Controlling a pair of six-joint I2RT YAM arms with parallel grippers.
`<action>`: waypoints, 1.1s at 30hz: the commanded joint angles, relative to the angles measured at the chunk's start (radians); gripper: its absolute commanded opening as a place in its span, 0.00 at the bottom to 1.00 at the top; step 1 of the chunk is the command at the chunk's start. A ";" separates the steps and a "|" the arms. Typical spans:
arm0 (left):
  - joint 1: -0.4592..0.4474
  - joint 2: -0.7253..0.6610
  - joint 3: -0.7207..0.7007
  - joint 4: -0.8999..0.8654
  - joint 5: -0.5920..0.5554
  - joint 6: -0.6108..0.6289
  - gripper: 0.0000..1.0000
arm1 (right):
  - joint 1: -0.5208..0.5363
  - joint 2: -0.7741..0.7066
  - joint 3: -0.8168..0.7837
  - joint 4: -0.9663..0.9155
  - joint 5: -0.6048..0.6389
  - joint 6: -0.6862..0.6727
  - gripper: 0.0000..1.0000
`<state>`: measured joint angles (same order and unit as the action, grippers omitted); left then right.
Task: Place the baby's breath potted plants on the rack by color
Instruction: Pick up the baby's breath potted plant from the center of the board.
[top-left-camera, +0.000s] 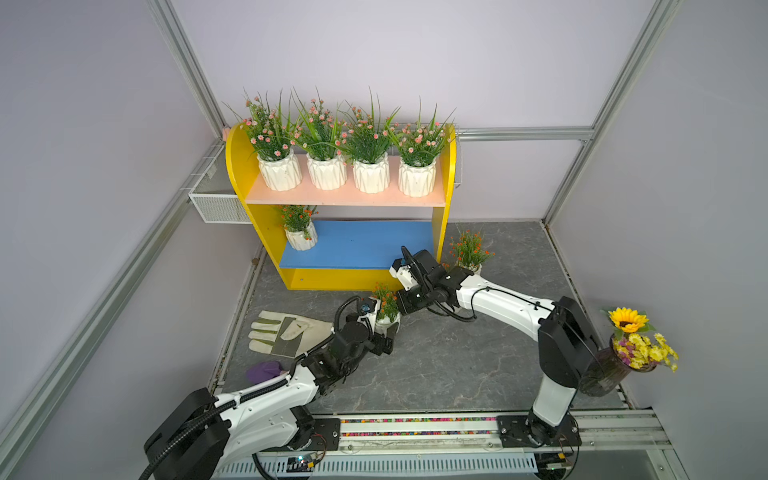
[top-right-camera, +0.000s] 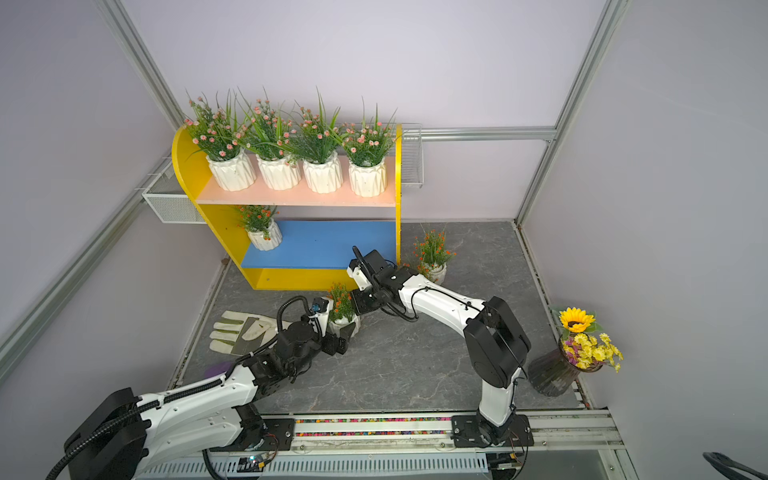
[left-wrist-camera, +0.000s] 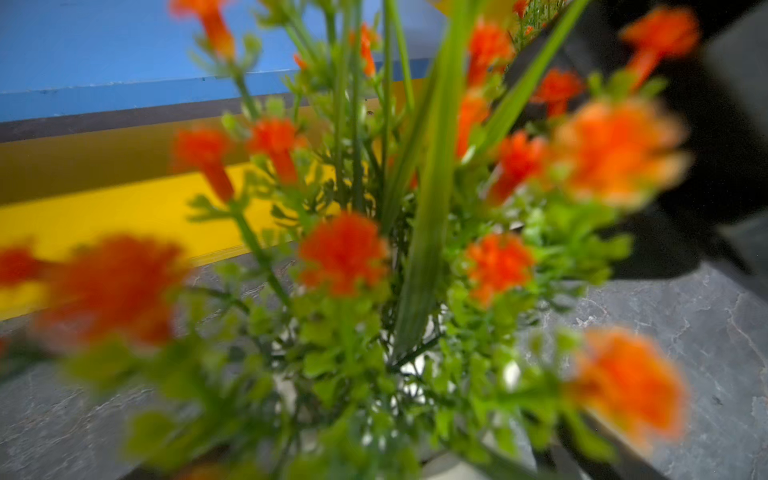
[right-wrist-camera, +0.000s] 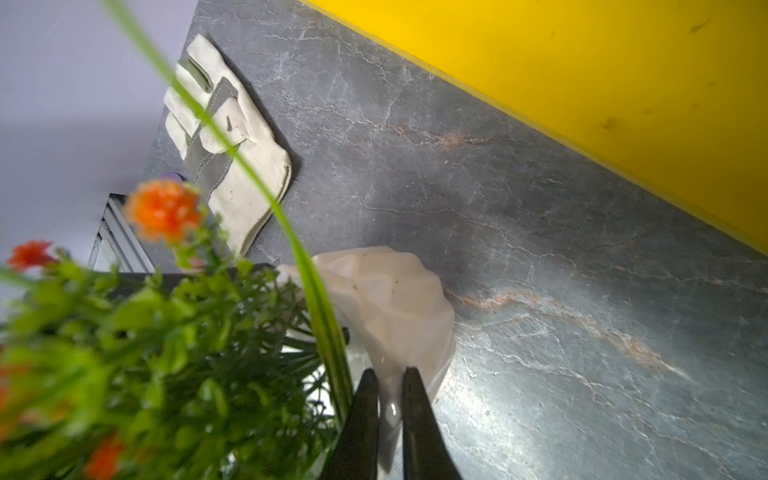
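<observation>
Orange-red potted plant is pinched at the rim by right end effector before the rack; left end effector is spread around the pot, hold unclear.

a grey marble-patterned tabletop carries a yellow two-tier rack at far left. four white faceted pots of pink-blossomed sprigs line its pink upper board, and one white pot of orange-red sprigs sits at the left end of its blue lower board. on the slab itself: a second orange-red pot just right of the rack, a cream and grey work glove near left, and a dark vase of yellow flowers at the right edge.
</observation>
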<state>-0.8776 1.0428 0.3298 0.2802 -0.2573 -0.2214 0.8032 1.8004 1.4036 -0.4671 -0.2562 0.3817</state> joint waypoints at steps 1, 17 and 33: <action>-0.004 0.006 0.033 0.025 0.017 0.012 0.97 | 0.011 -0.070 -0.010 0.086 -0.054 0.022 0.07; -0.006 0.003 0.032 0.050 0.015 0.010 0.97 | 0.040 -0.127 -0.076 0.139 -0.086 0.044 0.07; -0.006 0.046 0.044 0.071 0.030 0.004 0.97 | 0.061 -0.136 -0.140 0.223 -0.117 0.087 0.07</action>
<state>-0.8783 1.0782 0.3313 0.2981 -0.2455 -0.2108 0.8314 1.7233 1.2739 -0.3462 -0.2558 0.4389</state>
